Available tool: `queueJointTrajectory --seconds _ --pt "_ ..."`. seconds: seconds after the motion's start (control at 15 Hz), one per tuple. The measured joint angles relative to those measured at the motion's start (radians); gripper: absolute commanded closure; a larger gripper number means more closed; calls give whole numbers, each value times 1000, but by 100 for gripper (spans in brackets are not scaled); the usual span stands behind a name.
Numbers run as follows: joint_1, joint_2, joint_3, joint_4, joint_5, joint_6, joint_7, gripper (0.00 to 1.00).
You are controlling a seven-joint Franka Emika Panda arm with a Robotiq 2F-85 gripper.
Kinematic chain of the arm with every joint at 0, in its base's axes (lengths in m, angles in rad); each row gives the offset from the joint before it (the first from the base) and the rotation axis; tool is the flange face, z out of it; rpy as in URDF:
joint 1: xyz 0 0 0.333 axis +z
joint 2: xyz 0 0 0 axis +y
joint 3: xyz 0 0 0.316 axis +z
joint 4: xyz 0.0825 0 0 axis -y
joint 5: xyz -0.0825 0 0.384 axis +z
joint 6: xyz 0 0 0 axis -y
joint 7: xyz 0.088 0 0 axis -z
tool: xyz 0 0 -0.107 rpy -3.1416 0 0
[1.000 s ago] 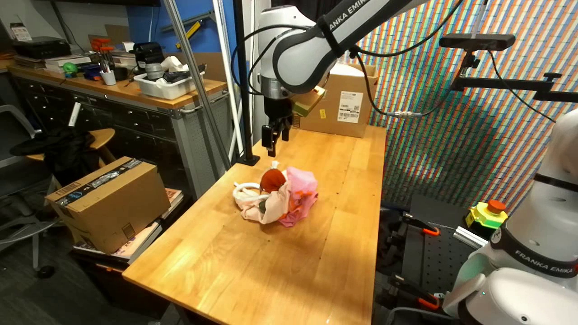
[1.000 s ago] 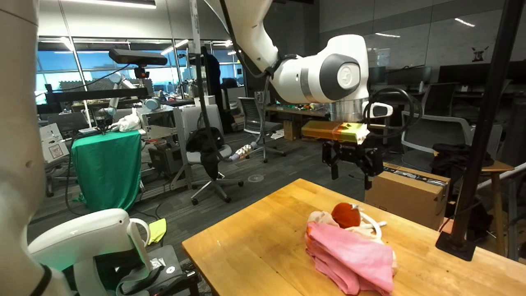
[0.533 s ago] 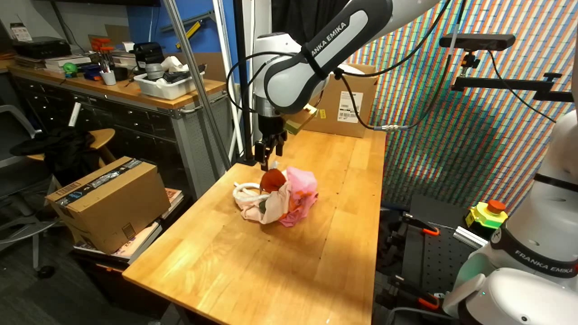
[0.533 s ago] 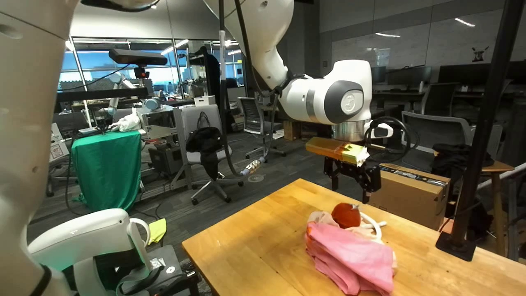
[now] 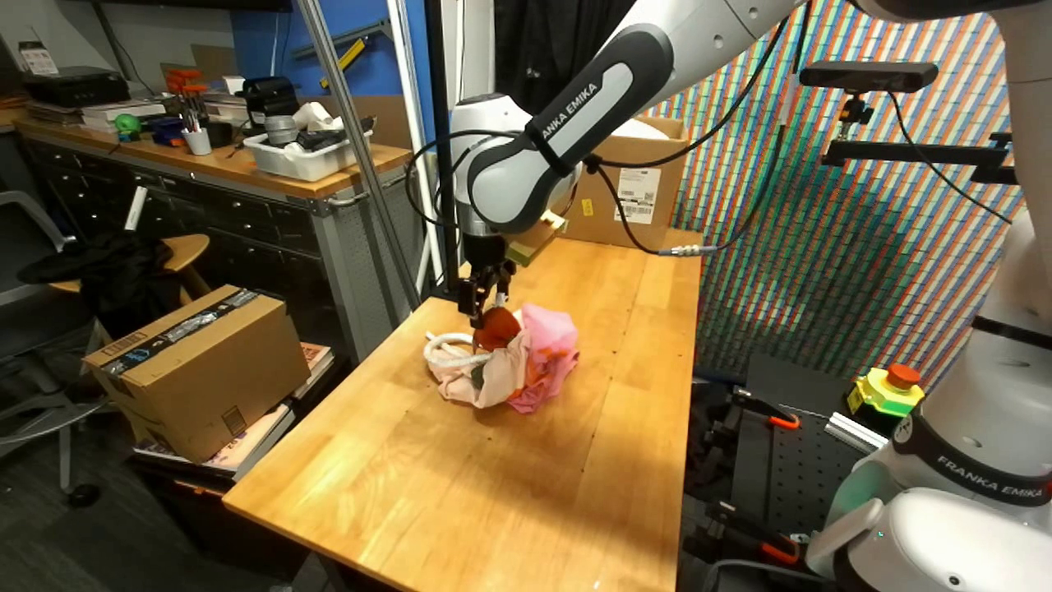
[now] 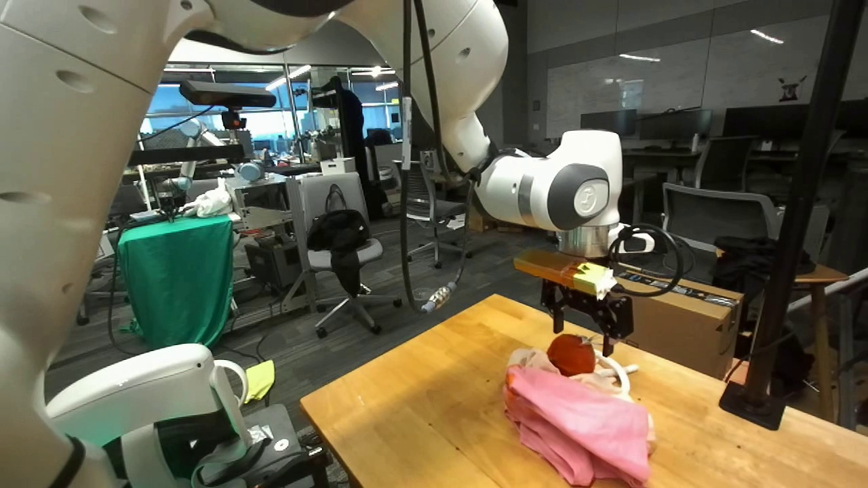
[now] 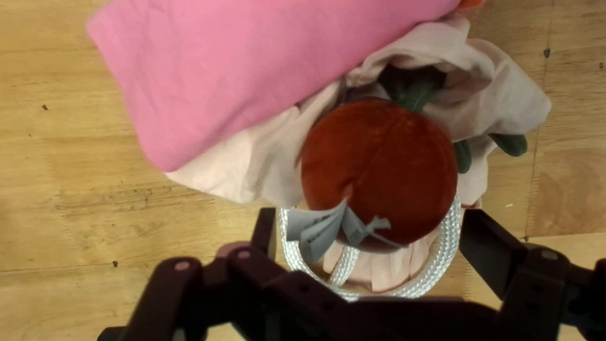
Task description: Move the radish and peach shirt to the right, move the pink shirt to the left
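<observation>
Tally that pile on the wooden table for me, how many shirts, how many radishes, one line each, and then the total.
Shirts: 2 (pink shirt, peach shirt)
Radishes: 1 (red radish)
Total: 3

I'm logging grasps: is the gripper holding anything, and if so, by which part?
Nothing is held: the gripper is open, and the wrist view shows gaps between fingers and radish.

radish (image 7: 378,170): 1 | pink shirt (image 7: 246,71): 1 | peach shirt (image 5: 501,370): 1 (so two shirts altogether) | pincer (image 7: 370,231): 1
</observation>
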Motion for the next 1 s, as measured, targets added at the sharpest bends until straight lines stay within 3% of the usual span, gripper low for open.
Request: queueJointTrajectory --seconds 1.0 --pt "12 52 -9 38 0 -21 52 0"
